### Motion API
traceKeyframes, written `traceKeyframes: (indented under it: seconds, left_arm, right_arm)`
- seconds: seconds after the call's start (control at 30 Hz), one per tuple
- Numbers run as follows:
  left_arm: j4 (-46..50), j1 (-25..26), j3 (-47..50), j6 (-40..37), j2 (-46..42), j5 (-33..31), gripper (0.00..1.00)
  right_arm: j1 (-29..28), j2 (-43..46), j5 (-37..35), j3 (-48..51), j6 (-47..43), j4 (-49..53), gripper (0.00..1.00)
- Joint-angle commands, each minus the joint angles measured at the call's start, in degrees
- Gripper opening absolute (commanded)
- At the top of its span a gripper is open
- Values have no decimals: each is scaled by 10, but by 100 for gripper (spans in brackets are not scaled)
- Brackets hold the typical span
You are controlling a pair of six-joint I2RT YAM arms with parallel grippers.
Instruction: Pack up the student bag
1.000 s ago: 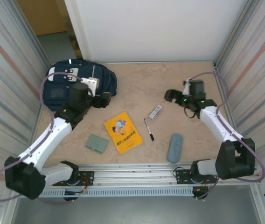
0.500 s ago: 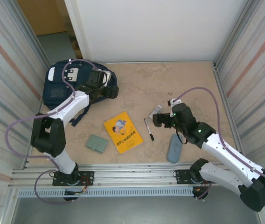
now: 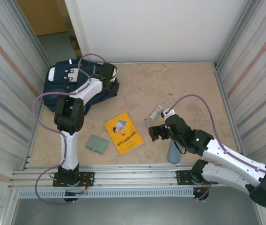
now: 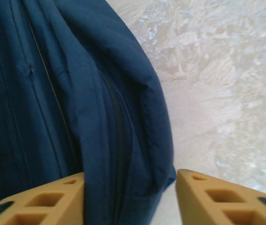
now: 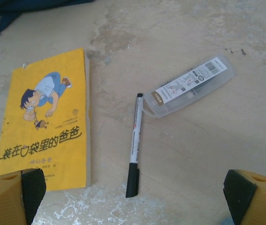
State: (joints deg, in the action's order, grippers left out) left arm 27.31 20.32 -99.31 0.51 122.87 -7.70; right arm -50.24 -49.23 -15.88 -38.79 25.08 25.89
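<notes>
The student bag [image 3: 65, 86], navy with white patches, lies at the back left. My left gripper [image 3: 108, 77] is at the bag's right edge. In the left wrist view the bag [image 4: 77, 93] puts a zippered fold between the half-closed tan fingers [image 4: 39, 201] of that gripper [image 4: 130, 201]. The left pad touches the cloth, and a sliver of table shows beside the right pad. My right gripper [image 3: 154, 133] hovers wide open over a black-capped pen [image 5: 134, 145]. In its wrist view the gripper [image 5: 133, 199] holds nothing.
A yellow book [image 3: 123, 132] lies mid-table, seen up close as the book [image 5: 46, 122] left of the pen. A clear plastic case [image 5: 189, 86] touches the pen's tip. A green wallet [image 3: 97, 144] lies near left, and a grey-blue pencil case [image 3: 175, 152] is partly under the right arm.
The left gripper moved back along the bag's right edge and its jaws narrowed around the fold. The right arm swung left and nearer, coming over the pen.
</notes>
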Motion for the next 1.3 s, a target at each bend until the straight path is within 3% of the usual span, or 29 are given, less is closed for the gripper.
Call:
traceKeyframes:
  seconds: [0.0, 0.13, 0.2, 0.3, 0.4, 0.53, 0.63, 0.77, 0.87, 0.9, 0.97, 1.27]
  left_arm:
    - [35, 0, -30, 7, 19, -26, 32]
    - [40, 12, -21, -4, 12, -4, 0]
    - [39, 31, -13, -39, -7, 2, 0]
    - [-22, 81, 46, -151, -73, -16, 0]
    - [-106, 115, 111, -221, -128, 12, 0]
    - [-64, 133, 115, -243, -157, 81, 0]
    - [-84, 151, 179, -270, -203, 75, 0]
    - [-78, 151, 248, -246, -272, 83, 0]
    - [-109, 150, 314, -220, -325, 86, 5]
    - [-115, 149, 330, -203, -337, 78, 12]
    - [-101, 147, 343, -163, -359, 77, 35]
    - [-36, 146, 457, 71, -558, 37, 81]
  right_arm:
    - [-3, 15, -15, -24, 21, 28, 99]
    - [0, 12, -11, -28, 16, 15, 99]
    - [6, 6, -39, -39, 30, 20, 99]
    - [46, -7, -47, -46, 68, 9, 99]
    - [138, -35, 37, -72, 80, 9, 99]
    - [268, -88, 166, -102, 106, 10, 99]
    - [308, -129, 246, -116, 87, -25, 99]
    - [313, -213, 305, -146, 71, -67, 99]
    - [313, -307, 343, -197, 62, -85, 99]
    - [312, -337, 350, -216, 61, -87, 99]
    - [308, -387, 364, -247, 61, -103, 99]
    - [290, -579, 384, -395, 60, -129, 99]
